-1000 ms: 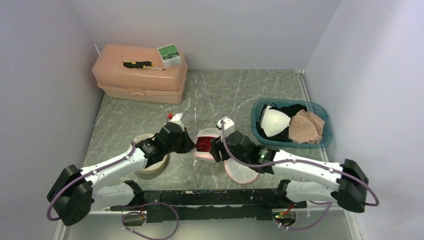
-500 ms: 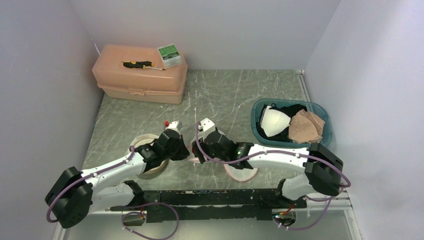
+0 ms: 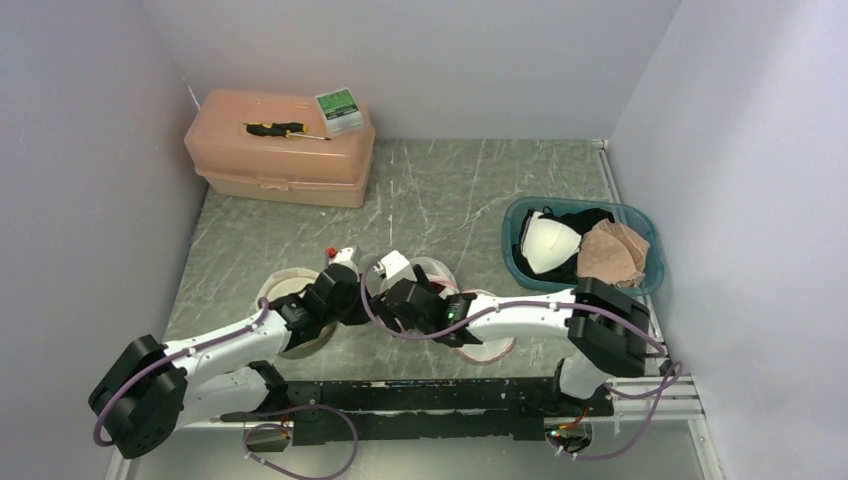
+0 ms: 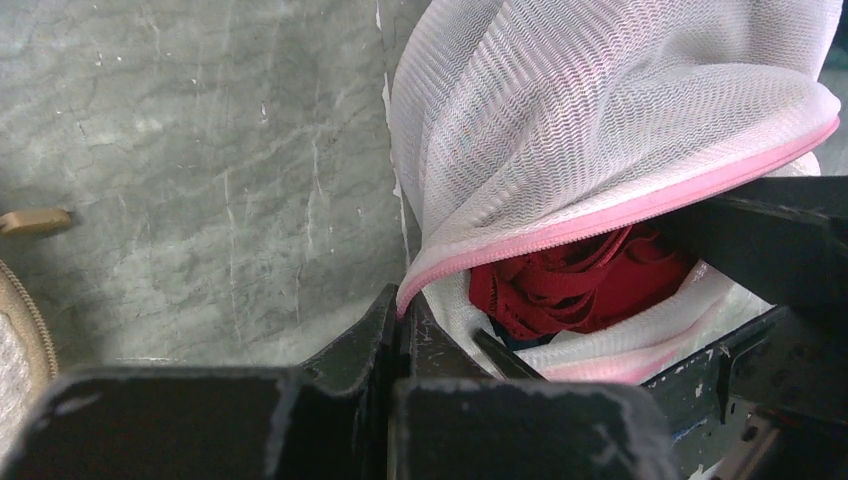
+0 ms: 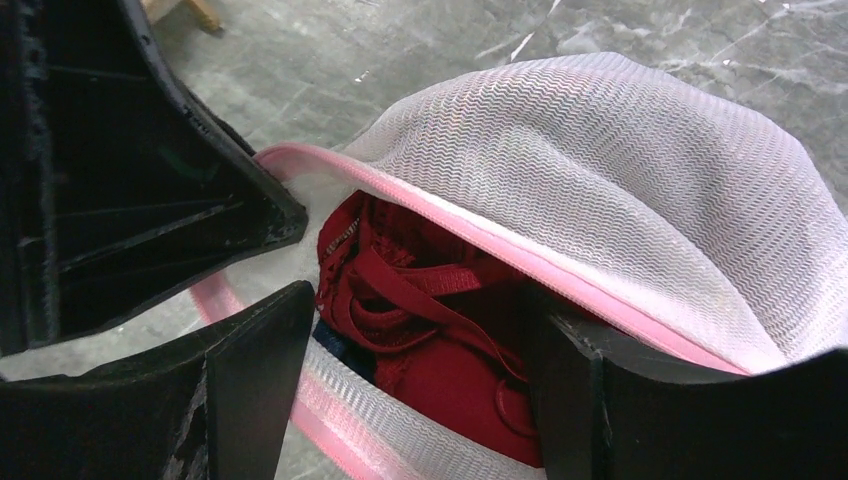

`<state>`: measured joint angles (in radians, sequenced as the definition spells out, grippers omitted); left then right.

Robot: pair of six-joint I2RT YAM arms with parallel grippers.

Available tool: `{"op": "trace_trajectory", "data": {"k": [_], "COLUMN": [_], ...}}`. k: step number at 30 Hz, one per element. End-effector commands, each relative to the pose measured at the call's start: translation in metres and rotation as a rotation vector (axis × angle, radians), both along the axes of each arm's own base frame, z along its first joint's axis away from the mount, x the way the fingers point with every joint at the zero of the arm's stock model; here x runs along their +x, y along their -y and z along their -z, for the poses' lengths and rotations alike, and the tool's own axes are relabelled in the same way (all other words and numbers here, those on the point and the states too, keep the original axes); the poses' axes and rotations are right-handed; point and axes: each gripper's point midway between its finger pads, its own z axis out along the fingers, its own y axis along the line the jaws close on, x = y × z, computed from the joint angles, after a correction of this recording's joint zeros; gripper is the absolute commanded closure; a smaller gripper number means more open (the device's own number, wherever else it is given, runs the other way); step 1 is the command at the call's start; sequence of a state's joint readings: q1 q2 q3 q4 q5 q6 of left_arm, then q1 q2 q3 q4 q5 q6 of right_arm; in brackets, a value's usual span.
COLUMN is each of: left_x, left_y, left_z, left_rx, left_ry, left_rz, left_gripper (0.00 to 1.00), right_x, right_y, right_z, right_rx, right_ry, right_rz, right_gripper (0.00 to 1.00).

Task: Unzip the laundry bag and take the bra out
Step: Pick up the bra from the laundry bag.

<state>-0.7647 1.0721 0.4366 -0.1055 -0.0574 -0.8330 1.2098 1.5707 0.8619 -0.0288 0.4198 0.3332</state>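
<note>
The white mesh laundry bag (image 4: 600,110) lies on the grey table (image 3: 450,190) between the two arms, its pink zipper edge parted into an open mouth. The left claw (image 4: 400,330) is pinched tight on that pink edge, with the upper flap arching above it. The red bra (image 5: 440,400) sits inside the mouth. The right claw (image 5: 420,325) stands wide, one finger on either side of the bra, though whether they touch it I cannot tell.
</note>
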Motion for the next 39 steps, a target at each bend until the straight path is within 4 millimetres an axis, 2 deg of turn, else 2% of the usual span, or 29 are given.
{"op": "trace_trajectory", "data": {"k": [1,5,15,19,23,27,33,39], "left_x": [0.001,0.001,0.001,0.003,0.005,0.006,0.009,0.012], "left_y": [0.009,0.01,0.012,0.014,0.014,0.017,0.019,0.022], "left_z": [-0.01,-0.011,-0.014,-0.014,-0.013,-0.017,-0.022,-0.027], "left_rx": [-0.06,-0.071,-0.085,-0.083,-0.074,-0.081,-0.084,-0.09], "left_ry": [0.023,0.023,0.028,0.028,0.029,0.033,0.043,0.053], "left_rz": [0.013,0.015,0.016,0.017,0.017,0.023,0.025,0.03], "left_gripper": [0.97,0.97,0.97,0.97,0.97,0.97,0.97,0.97], "right_x": [0.012,0.017,0.019,0.014,0.012,0.011,0.008,0.001], "right_y": [-0.001,0.007,0.019,0.018,0.023,0.03,0.034,0.031], "right_z": [-0.002,0.003,-0.024,-0.039,-0.052,-0.057,-0.06,-0.063], "right_rx": [-0.039,-0.07,-0.008,0.057,0.103,0.142,0.21,0.368], "right_ry": [0.066,0.089,0.14,0.133,0.122,0.104,0.06,-0.044], "right_rz": [0.09,0.145,0.188,0.164,0.159,0.161,0.127,0.064], "right_gripper": [0.23,0.3,0.75,0.78,0.86,0.99,1.0,1.0]}}
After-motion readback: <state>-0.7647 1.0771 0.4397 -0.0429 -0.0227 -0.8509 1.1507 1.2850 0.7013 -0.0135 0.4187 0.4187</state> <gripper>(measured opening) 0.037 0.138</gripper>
